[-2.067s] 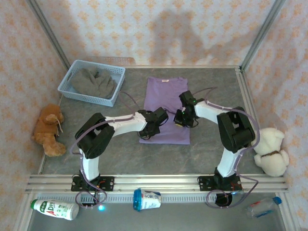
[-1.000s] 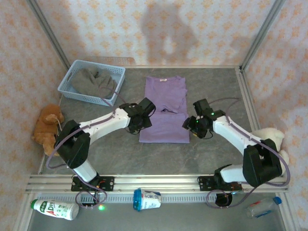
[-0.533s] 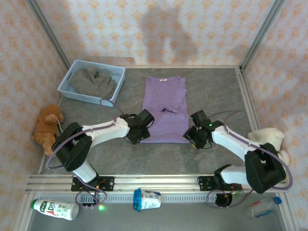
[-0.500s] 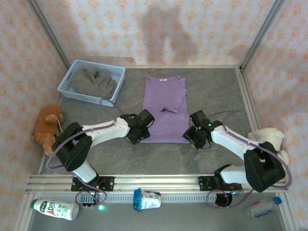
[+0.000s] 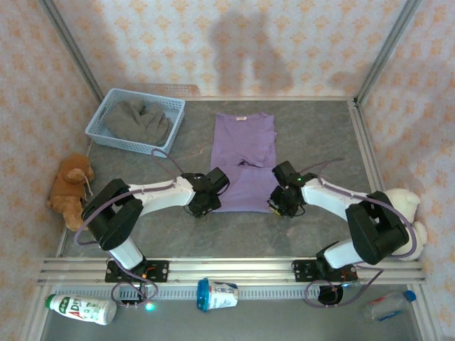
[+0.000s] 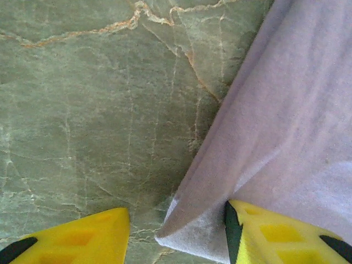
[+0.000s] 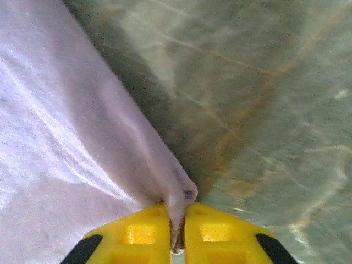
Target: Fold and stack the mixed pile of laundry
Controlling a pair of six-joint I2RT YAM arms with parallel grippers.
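Observation:
The lavender T-shirt (image 5: 242, 153) lies flat mid-table, collar toward the far wall. My left gripper (image 5: 201, 206) is at its near left corner. In the left wrist view that gripper (image 6: 176, 242) is open, the shirt corner (image 6: 192, 234) lies between its yellow fingers (image 6: 286, 234), and the right finger touches the cloth. My right gripper (image 5: 276, 202) is at the near right corner. The right wrist view shows the gripper (image 7: 177, 231) shut on a pinched fold of the T-shirt (image 7: 82, 137). The grey top (image 5: 138, 121) lies bunched in the blue basket (image 5: 96, 133).
A brown plush toy (image 5: 71, 192) sits at the left edge and a cream one (image 5: 404, 213) at the right, partly behind my right arm. A white bottle (image 5: 82, 307), a cup (image 5: 217, 295) and a clear bottle (image 5: 387, 305) lie in front of the base rail.
Both grippers moved toward the near edge to the shirt's lower corners. The right gripper shut on its corner. The left one opened around the other corner.

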